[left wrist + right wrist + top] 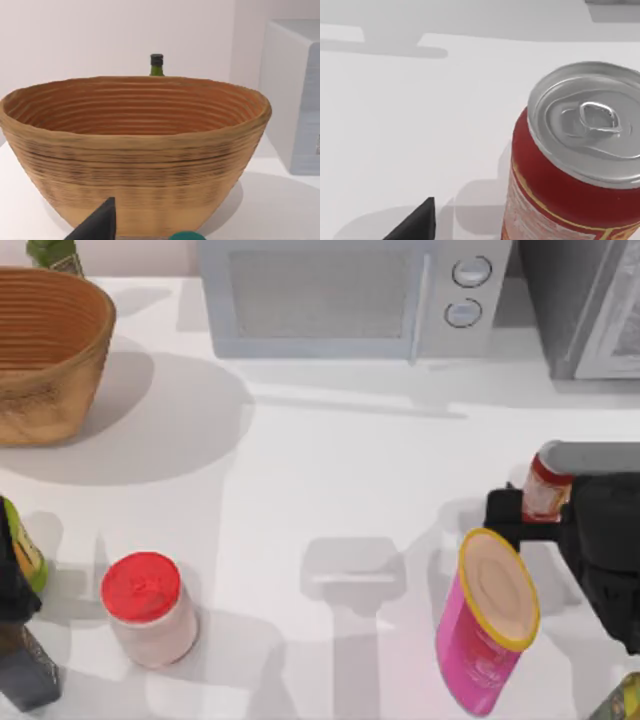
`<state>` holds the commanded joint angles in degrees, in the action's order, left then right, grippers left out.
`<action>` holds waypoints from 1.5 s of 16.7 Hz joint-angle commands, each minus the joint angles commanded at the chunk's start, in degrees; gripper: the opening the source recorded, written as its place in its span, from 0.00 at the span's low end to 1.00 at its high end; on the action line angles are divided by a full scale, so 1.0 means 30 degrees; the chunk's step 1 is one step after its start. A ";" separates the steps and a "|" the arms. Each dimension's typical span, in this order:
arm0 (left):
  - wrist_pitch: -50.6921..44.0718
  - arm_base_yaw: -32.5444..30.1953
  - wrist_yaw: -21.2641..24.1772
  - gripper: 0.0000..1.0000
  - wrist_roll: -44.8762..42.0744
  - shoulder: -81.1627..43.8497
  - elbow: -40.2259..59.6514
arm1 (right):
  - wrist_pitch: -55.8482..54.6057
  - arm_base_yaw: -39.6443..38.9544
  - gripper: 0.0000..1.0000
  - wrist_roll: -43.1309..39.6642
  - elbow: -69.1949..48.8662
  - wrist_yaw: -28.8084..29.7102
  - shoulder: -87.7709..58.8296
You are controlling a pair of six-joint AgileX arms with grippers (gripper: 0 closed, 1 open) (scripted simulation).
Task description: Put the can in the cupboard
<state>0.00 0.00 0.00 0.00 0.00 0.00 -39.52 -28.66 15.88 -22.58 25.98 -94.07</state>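
The cupboard point(590, 310) fills the upper right corner of the top view. Below it, at the right edge, the right gripper point(530, 508) sits at the can point(545, 488); whether its fingers clasp the can I cannot tell. The can stands upright on the table point(330, 470), long axis vertical, silver top point(587, 120) upward. The left arm point(15, 640) rests lower left.

The can point(580, 165) has a shiny, smooth metal top and a glossy red printed side. At far left, the basket point(135, 150) looks like ribbed, matt woven fibre. The table point(330, 490) is smooth matt white. The near-left jar point(150, 610) has a matt red plastic-looking lid.
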 joint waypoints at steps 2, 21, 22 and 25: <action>0.0000 0.0000 0.0000 1.00 0.0000 0.0000 0.0000 | -0.0212 0.0667 1.00 -0.0396 -0.0918 -0.0549 -0.0929; 0.0000 0.0000 0.0000 1.00 0.0000 0.0000 0.0000 | -0.2927 0.1411 0.47 -0.0774 -0.2470 -0.1136 -0.5103; 0.0000 0.0000 0.0000 1.00 0.0000 0.0000 0.0000 | -0.2927 0.1411 0.40 -0.0774 -0.2470 -0.1136 -0.5103; 0.0000 0.0000 0.0000 1.00 0.0000 0.0000 0.0000 | -0.2927 0.1411 0.17 -0.0774 -0.2470 -0.1136 -0.5103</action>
<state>0.00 0.00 0.00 0.00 0.00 0.00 -48.31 -24.43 13.56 -29.99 22.57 -109.38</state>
